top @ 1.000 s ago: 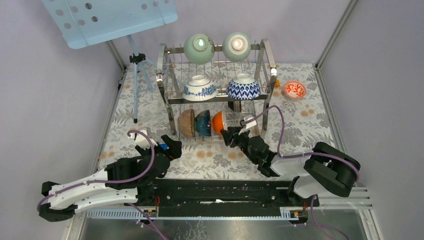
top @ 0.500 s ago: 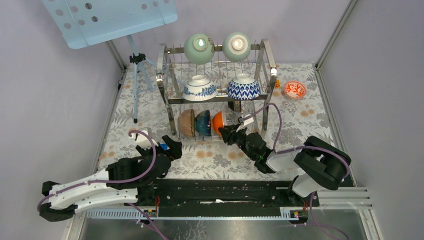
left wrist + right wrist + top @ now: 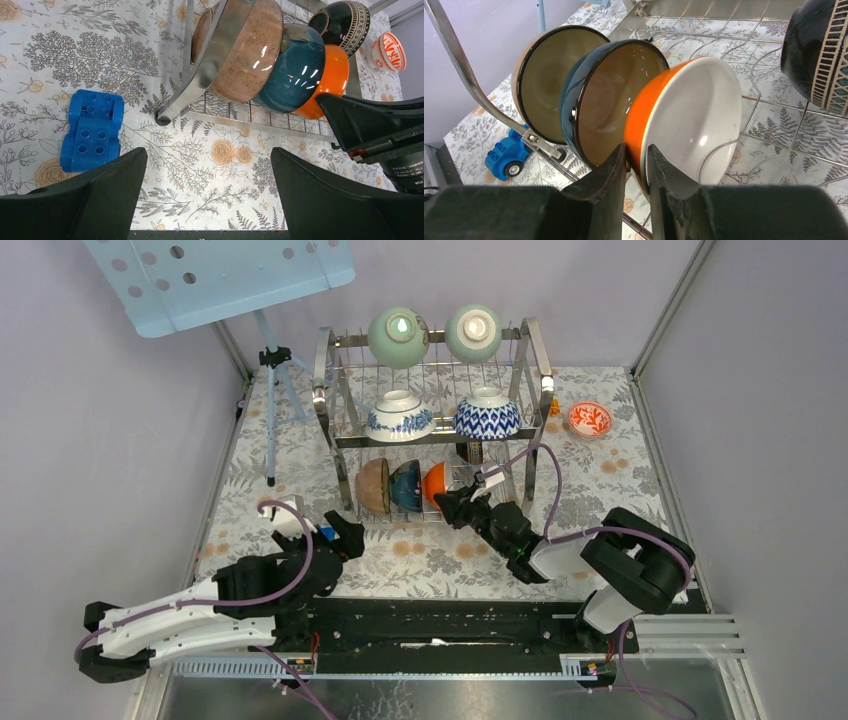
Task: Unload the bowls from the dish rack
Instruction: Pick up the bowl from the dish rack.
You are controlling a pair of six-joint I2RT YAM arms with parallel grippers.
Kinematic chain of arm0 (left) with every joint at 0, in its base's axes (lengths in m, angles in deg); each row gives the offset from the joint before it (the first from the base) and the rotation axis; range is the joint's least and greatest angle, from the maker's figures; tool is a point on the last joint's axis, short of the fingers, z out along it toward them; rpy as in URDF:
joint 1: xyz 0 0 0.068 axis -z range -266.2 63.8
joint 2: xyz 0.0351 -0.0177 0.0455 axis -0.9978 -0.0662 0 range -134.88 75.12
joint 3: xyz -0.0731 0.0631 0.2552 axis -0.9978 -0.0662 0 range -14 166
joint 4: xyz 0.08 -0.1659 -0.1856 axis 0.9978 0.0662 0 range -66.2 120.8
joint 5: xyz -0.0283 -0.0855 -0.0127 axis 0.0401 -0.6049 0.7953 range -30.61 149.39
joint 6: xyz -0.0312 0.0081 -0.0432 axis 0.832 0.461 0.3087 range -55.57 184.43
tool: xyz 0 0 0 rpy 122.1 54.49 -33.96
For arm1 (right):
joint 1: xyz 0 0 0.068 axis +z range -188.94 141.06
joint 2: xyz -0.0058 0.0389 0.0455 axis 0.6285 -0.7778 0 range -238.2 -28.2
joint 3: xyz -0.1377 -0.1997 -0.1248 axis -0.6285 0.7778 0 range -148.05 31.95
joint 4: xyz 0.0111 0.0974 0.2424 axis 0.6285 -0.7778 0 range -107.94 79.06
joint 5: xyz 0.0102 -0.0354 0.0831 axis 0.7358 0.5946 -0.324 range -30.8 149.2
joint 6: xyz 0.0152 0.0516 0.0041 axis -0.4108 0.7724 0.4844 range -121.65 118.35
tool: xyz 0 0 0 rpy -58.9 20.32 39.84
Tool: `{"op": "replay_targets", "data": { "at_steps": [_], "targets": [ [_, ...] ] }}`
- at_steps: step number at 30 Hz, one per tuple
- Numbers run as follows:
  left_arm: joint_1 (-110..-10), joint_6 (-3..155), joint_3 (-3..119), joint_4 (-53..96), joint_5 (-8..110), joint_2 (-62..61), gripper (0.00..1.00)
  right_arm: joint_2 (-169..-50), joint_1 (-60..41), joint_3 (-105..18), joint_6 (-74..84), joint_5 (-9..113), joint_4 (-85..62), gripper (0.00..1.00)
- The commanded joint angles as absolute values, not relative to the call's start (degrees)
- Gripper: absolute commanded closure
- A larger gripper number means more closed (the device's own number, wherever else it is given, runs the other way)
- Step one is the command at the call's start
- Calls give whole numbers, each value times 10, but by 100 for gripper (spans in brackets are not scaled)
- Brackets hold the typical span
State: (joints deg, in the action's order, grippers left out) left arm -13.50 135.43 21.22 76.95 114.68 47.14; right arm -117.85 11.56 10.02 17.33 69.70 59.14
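Black arms sit at the near edge of the table [image 3: 420, 555], and only one of them has moved. The left gripper [image 3: 340, 532] has stayed put, well above the cloth by the rack's front left foot, jaws wide with nothing in them, and a blue toy block [image 3: 92, 130] lies just beside it. The right gripper [image 3: 636, 152] has shifted slightly left at the front of the dish rack [image 3: 528, 350] and its jaws have come much closer together, so now they look to pinch the rim of the orange bowl [image 3: 694, 115], one finger outside and one inside. That bowl stands on its edge on the bottom shelf, leaning on the dark teal bowl [image 3: 616, 100], which leans on the brown bowl [image 3: 551, 80]. I think the grab is about done and lifting it out comes next. Higher up, the two blue-and-white bowls [image 3: 400, 416] and the two green bowls [image 3: 398, 336] wait, and only the red-patterned bowl [image 3: 589, 419] sits out on the table, near the far right corner, so most of the job is left. The table wears a grey cloth printed with flowers and leaves. Pale purple walls stand on three sides, and a pale blue stand [image 3: 220, 280] with holes is at the far left corner
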Motion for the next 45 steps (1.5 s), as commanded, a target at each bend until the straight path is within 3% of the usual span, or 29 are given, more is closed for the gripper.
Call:
{"op": "replay_targets", "data": {
  "at_steps": [1, 14, 45],
  "targets": [
    [-133, 1361, 214, 766, 1148, 462, 1, -1188, 113, 91, 184, 672, 626, 76],
    [-133, 1361, 212, 767, 1148, 468, 1, -1182, 112, 101, 196, 669, 642, 100],
    [-133, 1367, 212, 767, 1146, 455, 1, -1221, 52, 164, 340, 600, 843, 100]
  ]
}}
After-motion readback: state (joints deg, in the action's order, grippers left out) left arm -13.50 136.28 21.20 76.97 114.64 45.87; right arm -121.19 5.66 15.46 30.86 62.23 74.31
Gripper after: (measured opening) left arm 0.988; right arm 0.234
